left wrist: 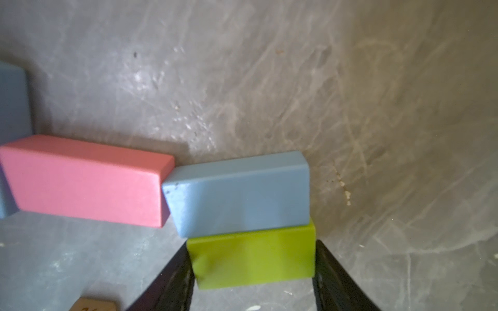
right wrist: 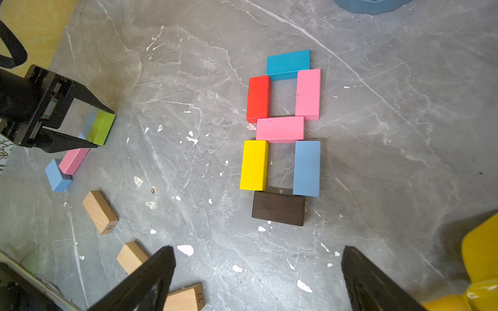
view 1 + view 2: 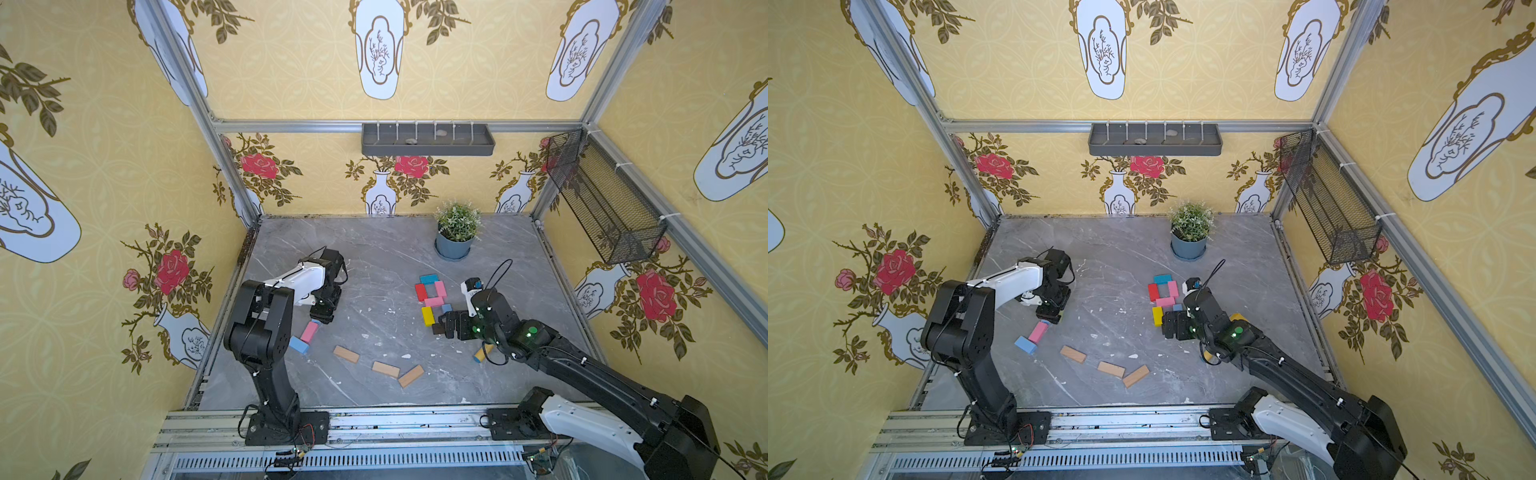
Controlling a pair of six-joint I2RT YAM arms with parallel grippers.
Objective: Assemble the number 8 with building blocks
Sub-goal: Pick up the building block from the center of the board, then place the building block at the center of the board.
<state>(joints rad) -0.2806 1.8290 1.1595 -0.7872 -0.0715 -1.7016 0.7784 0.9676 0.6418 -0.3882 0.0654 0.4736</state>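
Tabletop [image 3: 374, 266]: grey marble in both top views; the far wall is taken as 12 o'clock.
Number 8 [image 2: 280, 129]: seven blocks laid flat at 3 o'clock from centre, long axis running 12 to 6. The right arm and a yellow object lie between it and the right edge.
Left gripper [image 1: 252, 245]: at 9 o'clock, its fingers closed against both short ends of the green block [image 1: 250, 258].
Light blue block [image 1: 237, 194]: long side flush against the green block, one corner meeting the pink block [image 1: 83, 180], which points toward 7 o'clock and the left edge.
Right gripper [image 2: 258, 250]: at the 6 o'clock end of the number 8, just beside the dark brown block [image 2: 278, 208]. Its fingers are spread wide and hold nothing.
Tan blocks [image 3: 385, 369]: three in a loose row at 6 o'clock, near the front edge.
Open room: a bare band runs through the centre, between the left cluster and the number 8.
Plant pot [image 3: 454, 245]: at 1 o'clock, near the far edge.
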